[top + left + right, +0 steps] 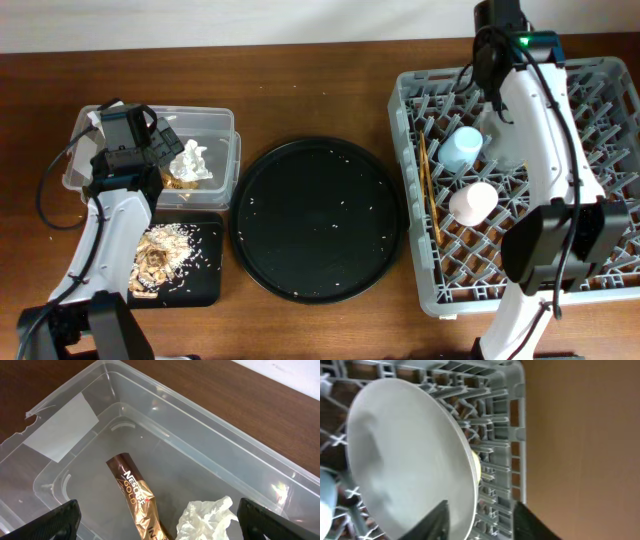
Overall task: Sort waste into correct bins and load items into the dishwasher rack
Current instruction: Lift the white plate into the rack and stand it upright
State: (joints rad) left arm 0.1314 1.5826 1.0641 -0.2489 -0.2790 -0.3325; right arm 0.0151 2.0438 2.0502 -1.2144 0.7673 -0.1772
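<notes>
My left gripper is open and empty over the clear tub, which holds the brown-gold wrapper and the white tissue. In the overhead view the tissue lies in the tub under the left gripper. Beige food scraps fill the small black tray. The grey rack holds the light-blue cup, the pink cup and the chopsticks. My right gripper is open, its fingers either side of the rim of the grey-green plate, which stands on edge in the rack. A yellow sliver shows behind the plate.
The large round black tray, speckled with crumbs, lies between the bins and the rack. The tub has a white label and a chipped corner. My right arm stretches over the rack and hides part of the plate from above.
</notes>
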